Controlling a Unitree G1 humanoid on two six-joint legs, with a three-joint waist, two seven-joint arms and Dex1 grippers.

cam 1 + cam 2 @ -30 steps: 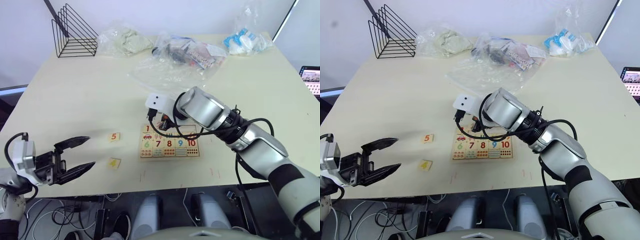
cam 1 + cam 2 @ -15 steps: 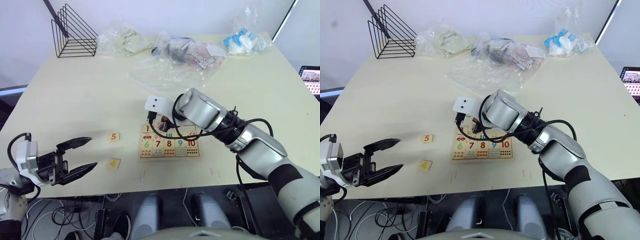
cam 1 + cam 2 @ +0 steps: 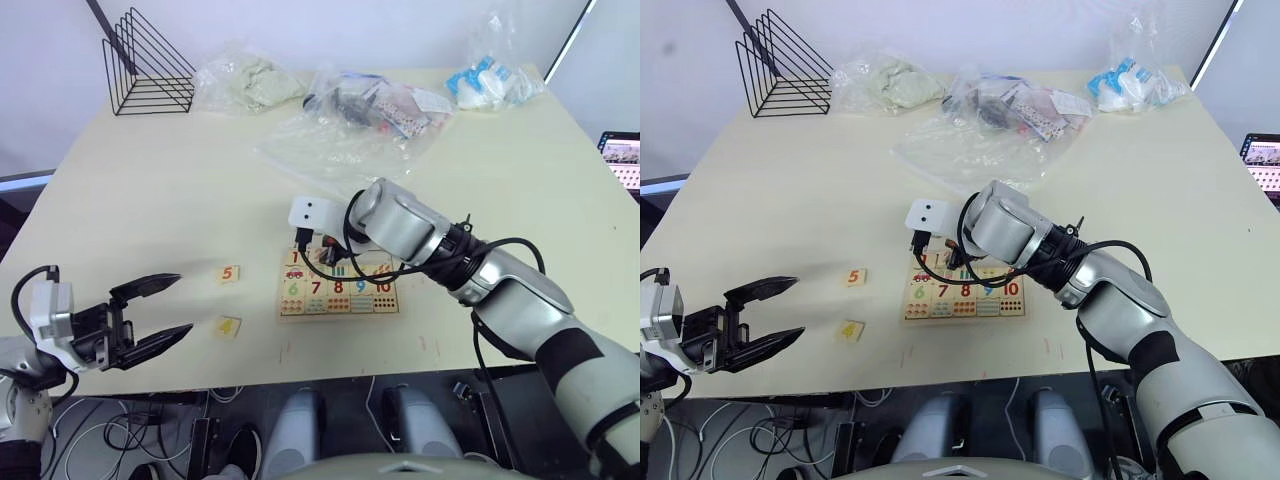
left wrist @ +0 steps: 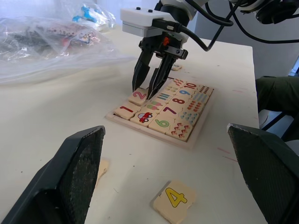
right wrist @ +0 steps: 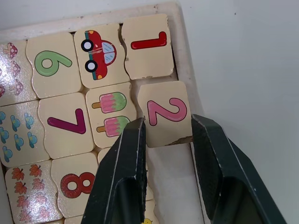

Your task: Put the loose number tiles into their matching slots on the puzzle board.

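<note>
While over the puzzle board (image 4: 161,116), right tool (image 4: 148,91) astride the 2 tile (image 5: 167,114).

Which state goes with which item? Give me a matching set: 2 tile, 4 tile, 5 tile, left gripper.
Items:
1. 2 tile
2. 4 tile
3. 5 tile
4. left gripper

States:
A. open, holding nothing, near the table's front edge
B. loose on the table, the nearer of the two loose tiles to the front edge
C. between the right gripper's fingers at the puzzle board's edge
D. loose on the table, farther from the front edge, left of the board

Pairs: 1-C, 2-B, 3-D, 4-A
</note>
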